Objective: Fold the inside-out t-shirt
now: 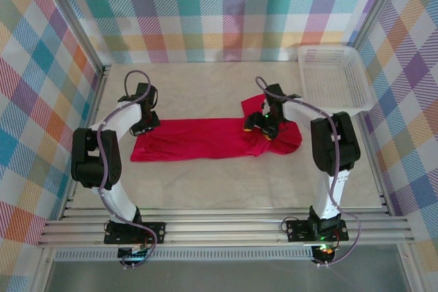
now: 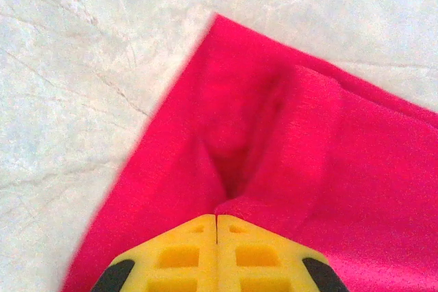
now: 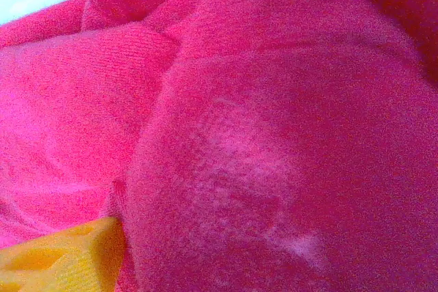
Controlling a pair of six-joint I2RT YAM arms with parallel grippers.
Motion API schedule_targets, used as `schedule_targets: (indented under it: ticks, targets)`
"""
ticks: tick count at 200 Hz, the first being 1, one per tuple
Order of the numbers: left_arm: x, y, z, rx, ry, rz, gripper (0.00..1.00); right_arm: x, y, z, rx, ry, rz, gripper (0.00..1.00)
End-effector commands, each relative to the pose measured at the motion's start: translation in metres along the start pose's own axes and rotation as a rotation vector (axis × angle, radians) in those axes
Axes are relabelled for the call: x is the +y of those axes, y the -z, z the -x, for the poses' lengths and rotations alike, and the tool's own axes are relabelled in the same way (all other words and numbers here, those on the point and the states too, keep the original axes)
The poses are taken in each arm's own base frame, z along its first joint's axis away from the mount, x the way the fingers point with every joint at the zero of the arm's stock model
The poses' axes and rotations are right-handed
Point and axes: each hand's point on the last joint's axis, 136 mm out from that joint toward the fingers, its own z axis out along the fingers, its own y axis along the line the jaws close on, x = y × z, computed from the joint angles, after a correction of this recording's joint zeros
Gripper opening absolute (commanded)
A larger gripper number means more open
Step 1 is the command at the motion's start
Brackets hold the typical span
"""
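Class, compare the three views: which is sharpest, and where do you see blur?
Top external: evenly lit, sharp throughout, t-shirt crisp. Left wrist: the t-shirt's outer edge smears; the left hand is sharp. Right wrist: too close, fabric soft and grainy.

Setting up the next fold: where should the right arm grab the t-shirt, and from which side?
Probably the bunched right end of the t-shirt, straight down from above, where the right gripper hangs. The cloth humps up there, giving a ridge to pinch; the middle lies flat on the table.
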Motion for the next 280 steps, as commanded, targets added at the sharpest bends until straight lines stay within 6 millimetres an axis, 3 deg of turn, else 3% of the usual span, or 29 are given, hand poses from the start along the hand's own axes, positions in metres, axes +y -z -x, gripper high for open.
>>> schedule_targets:
  ticks: [1, 22, 42, 50, 67, 98, 124, 138, 170, 196, 231, 280]
  targets:
    - [0.008, 0.008, 0.005, -0.005, -0.012, 0.04, 0.0, -0.071, 0.001, -0.017, 0.031, -0.049, -0.221, 0.75]
    - [0.016, 0.014, 0.012, -0.021, 0.011, 0.055, 0.0, -0.086, 0.013, -0.016, 0.014, -0.037, -0.282, 0.75]
    - [0.026, 0.017, 0.019, -0.027, 0.038, 0.065, 0.0, -0.085, 0.016, -0.015, 0.015, -0.027, -0.278, 0.74]
    - [0.028, 0.019, 0.022, -0.029, 0.05, 0.055, 0.06, -0.084, 0.017, -0.015, 0.018, -0.024, -0.271, 0.74]
    - [0.027, 0.025, 0.028, -0.037, 0.067, 0.024, 0.29, -0.08, 0.017, -0.014, 0.02, -0.02, -0.261, 0.74]
    - [-0.003, 0.052, 0.025, -0.088, 0.013, -0.156, 0.39, -0.073, 0.02, -0.008, 0.015, -0.005, -0.243, 0.73]
    - [-0.039, 0.061, -0.003, -0.039, -0.06, -0.354, 0.41, -0.066, 0.022, -0.004, 0.011, 0.003, -0.219, 0.73]
    - [-0.047, 0.057, -0.019, 0.01, -0.098, -0.389, 0.41, -0.064, 0.022, -0.002, 0.012, 0.007, -0.209, 0.73]
    - [-0.038, 0.03, -0.048, 0.09, -0.262, -0.257, 0.41, -0.06, 0.021, -0.001, 0.017, 0.017, -0.193, 0.73]
    - [-0.035, 0.012, -0.059, 0.15, -0.418, -0.101, 0.41, -0.059, 0.02, -0.002, 0.02, 0.018, -0.184, 0.73]
    - [-0.025, -0.002, -0.058, 0.164, -0.507, 0.081, 0.4, -0.058, 0.018, -0.002, 0.023, 0.014, -0.173, 0.74]
    - [-0.008, -0.003, -0.039, 0.081, -0.493, 0.218, 0.41, -0.059, 0.016, -0.003, 0.032, 0.02, -0.17, 0.74]
